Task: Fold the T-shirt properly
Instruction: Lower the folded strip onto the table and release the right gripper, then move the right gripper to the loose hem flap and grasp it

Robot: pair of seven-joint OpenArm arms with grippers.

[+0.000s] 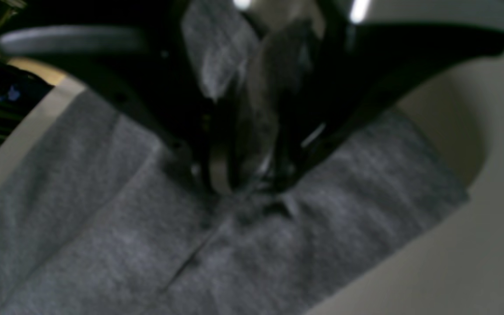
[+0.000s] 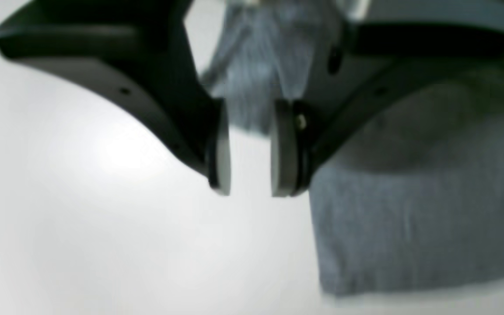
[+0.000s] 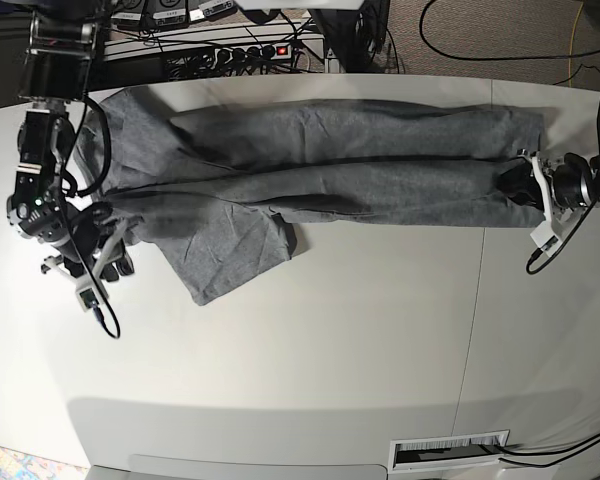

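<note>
Across the tabletop (image 3: 380, 330) from 9 to 3 o'clock lies the T-shirt (image 3: 330, 170), blurred left gripper (image 1: 243, 183) pinching its edge, right gripper (image 2: 250, 175) narrowly parted, no cloth between its fingers.

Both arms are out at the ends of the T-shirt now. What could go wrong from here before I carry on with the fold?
1. The right gripper holds no cloth; the pads show a gap, so the T-shirt may slip out.
2. The left gripper pinches a small bunched bit, so pulling could tear it free.
3. A loose flap lies skewed toward the front, likely folding in crooked.
</note>
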